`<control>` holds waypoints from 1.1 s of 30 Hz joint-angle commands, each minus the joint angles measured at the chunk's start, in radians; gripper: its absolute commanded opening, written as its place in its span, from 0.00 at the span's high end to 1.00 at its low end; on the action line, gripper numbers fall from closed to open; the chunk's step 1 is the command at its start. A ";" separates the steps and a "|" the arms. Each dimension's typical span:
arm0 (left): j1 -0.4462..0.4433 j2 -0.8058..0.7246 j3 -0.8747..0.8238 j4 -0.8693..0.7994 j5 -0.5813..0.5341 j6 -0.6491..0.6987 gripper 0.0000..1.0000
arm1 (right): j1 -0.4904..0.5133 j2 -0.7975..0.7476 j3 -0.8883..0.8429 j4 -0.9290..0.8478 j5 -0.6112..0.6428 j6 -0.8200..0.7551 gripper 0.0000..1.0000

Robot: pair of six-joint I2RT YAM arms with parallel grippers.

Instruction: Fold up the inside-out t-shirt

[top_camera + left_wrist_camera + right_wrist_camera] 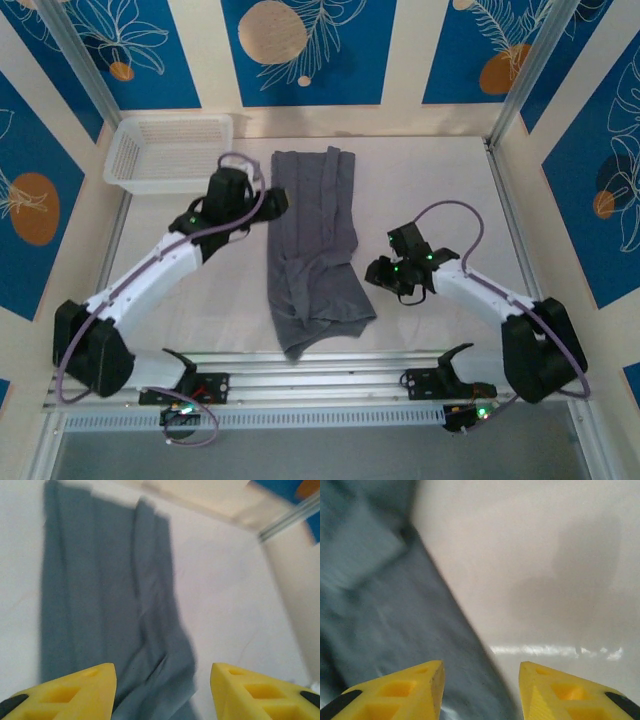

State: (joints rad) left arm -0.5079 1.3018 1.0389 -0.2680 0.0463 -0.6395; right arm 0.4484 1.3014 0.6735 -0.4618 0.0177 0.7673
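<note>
Beside the strip-folded t-shirt (pixel 315 250), left tool (pixel 162 680) and right tool (pixel 481 677) gape empty; pinching just one layer could unfold it.

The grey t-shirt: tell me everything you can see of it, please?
Plain dark grey t-shirt of thin cloth, folded lengthwise into a long creased strip, rumpled and wider at its near end. It lies flat on the white table. The left tool and right tool, both open, grip none of it.

No readable text, labels, brands or numbers on any surface.
</note>
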 commanded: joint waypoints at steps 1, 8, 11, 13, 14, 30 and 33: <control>-0.003 -0.095 -0.165 -0.142 0.027 0.043 0.47 | 0.003 0.062 -0.004 -0.022 -0.125 -0.060 0.55; -0.003 -0.241 -0.341 -0.164 0.094 -0.014 0.40 | 0.029 0.146 -0.012 0.040 -0.170 -0.018 0.57; -0.003 -0.245 -0.380 -0.149 0.120 -0.040 0.38 | 0.047 0.162 -0.017 0.065 -0.182 -0.002 0.57; -0.003 -0.239 -0.391 -0.149 0.134 -0.047 0.37 | 0.061 0.172 -0.015 0.071 -0.177 0.005 0.56; -0.003 -0.237 -0.393 -0.148 0.143 -0.051 0.37 | 0.065 0.181 -0.015 0.077 -0.178 0.008 0.56; -0.019 -0.198 -0.499 -0.147 0.287 -0.244 0.36 | 0.225 -0.172 -0.108 0.036 -0.147 0.279 0.99; -0.025 -0.157 -0.501 -0.149 0.278 -0.258 0.39 | 0.252 -0.217 -0.132 0.071 -0.153 0.328 1.00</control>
State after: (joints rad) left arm -0.5201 1.1175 0.5457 -0.4210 0.2993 -0.8547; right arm 0.6788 1.1145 0.5690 -0.4110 -0.1135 1.0004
